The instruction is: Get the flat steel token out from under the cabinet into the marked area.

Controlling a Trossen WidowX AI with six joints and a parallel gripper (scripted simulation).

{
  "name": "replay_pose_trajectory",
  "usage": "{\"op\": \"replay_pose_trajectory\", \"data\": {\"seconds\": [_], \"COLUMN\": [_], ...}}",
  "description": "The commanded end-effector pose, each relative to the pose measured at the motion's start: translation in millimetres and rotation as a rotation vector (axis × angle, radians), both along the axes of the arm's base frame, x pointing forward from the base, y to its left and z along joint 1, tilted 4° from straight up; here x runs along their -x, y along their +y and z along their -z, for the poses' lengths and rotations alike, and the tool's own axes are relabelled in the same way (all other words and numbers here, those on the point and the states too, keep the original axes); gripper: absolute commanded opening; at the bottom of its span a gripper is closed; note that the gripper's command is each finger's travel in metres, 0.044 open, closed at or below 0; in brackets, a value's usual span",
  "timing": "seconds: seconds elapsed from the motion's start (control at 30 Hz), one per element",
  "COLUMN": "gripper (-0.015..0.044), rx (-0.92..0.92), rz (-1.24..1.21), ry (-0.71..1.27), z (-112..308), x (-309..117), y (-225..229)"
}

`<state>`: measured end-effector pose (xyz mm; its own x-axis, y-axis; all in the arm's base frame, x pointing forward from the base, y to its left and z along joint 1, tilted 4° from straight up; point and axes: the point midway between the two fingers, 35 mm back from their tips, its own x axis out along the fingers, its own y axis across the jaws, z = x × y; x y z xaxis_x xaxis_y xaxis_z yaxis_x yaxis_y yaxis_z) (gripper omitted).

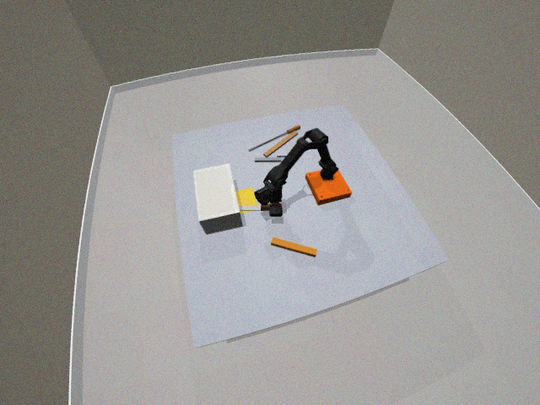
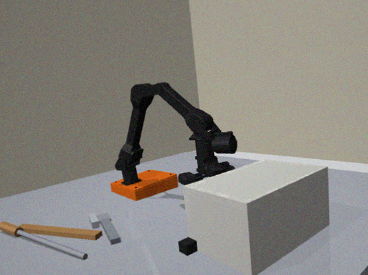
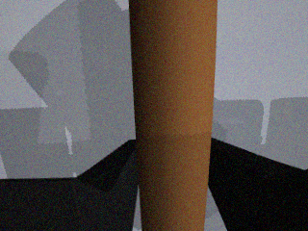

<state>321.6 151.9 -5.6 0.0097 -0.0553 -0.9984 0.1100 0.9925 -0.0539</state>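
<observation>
The white cabinet [image 1: 214,191] [image 2: 218,222] stands on the table, its vent slots out of sight. The yellow marked area [image 1: 247,197] lies along its front. My gripper [image 1: 270,207] [image 3: 168,146] is low, in front of that area, shut on the brown handle [image 1: 264,207] [image 3: 173,72] of a tool. The tool's thin rod [image 1: 251,210] runs over the near part of the yellow area to the cabinet's front edge; whether its tip is beneath the cabinet I cannot tell. In the exterior view the cabinet hides the tool. The steel token is not visible in any view.
A rod with a wooden handle [image 1: 294,128] [image 2: 8,228], a wooden stick [image 1: 280,144] [image 2: 60,231] and a grey metal piece [image 1: 267,159] [image 2: 109,230] lie to one side. An orange-brown bar [image 1: 293,246] lies on the other. A small black cube [image 2: 187,246] is beside the cabinet.
</observation>
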Motion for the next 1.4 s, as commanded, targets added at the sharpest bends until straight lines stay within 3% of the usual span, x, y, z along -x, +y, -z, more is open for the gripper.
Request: {"op": "replay_pose_trajectory", "data": {"seconds": [0.0,1.37], "gripper": [0.0,0.0], "rx": [-0.003,-0.003], "rz": [0.0,0.0], "ry": [0.001,-0.003], "z": [-0.4,-2.1], "x": [-6.8,-49.2], "y": [-0.4,-4.2]}}
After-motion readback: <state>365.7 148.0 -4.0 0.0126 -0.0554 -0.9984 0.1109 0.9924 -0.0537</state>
